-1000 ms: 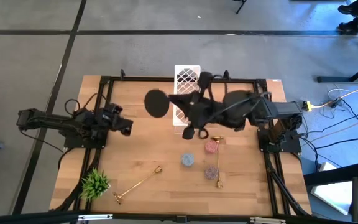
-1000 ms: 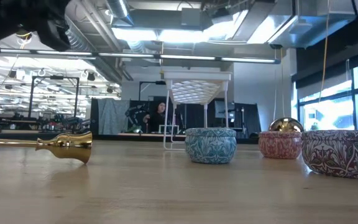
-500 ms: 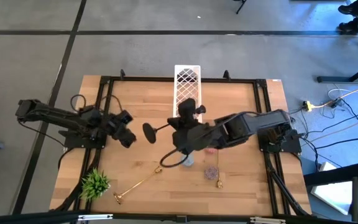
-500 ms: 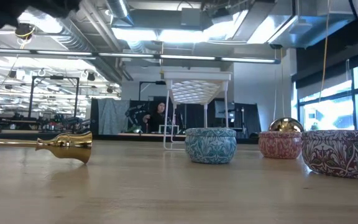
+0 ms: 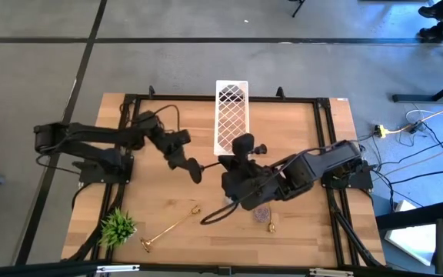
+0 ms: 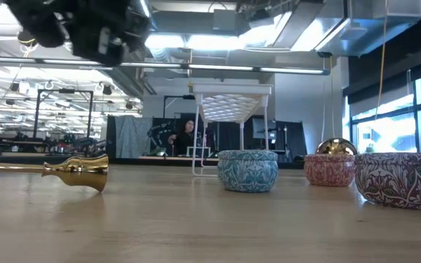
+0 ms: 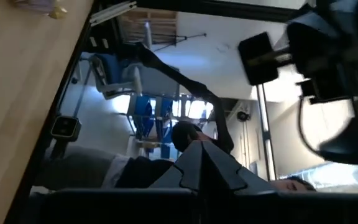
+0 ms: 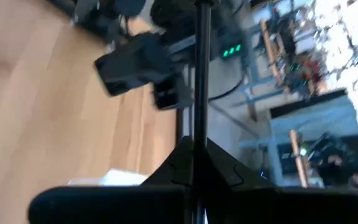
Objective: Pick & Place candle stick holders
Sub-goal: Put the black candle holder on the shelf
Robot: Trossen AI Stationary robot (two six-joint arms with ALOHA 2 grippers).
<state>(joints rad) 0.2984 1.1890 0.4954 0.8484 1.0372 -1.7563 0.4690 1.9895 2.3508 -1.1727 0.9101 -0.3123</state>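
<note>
My right gripper (image 5: 223, 183) hangs over the table's middle, shut on the black candle stick holder, whose thin stem (image 8: 197, 74) runs out past the fingertips (image 8: 193, 146). My left gripper (image 5: 196, 172) is shut (image 7: 202, 149) and reaches in from the left, close beside the stem's far part. I cannot tell whether the two touch. One gold candle stick holder (image 5: 171, 228) lies on its side near the front left, also in the low view (image 6: 71, 172). Another gold holder (image 5: 271, 223) lies half under my right arm. My right gripper pinches the black holder's stem (image 8: 196, 134) between its two fingers. It comes from the table's right side, slanting slightly down. The stem runs on ahead of the fingers toward my left arm, and the holder is lifted clear of the table. My left gripper is close to the stem, but contact cannot be told.
A white lattice rack (image 5: 231, 115) stands at the far middle and a green plant tuft (image 5: 118, 227) at the front left. Patterned tins (image 6: 247, 170) (image 6: 330, 169) (image 6: 400, 179) sit right of the middle. A black frame (image 5: 129, 100) runs round the tabletop.
My left gripper has swung from the table's left side toward the middle, turning as it went, and now sits beside the black holder. My right gripper has sunk from over the white rack toward the near edge, turning the held holder with it.
</note>
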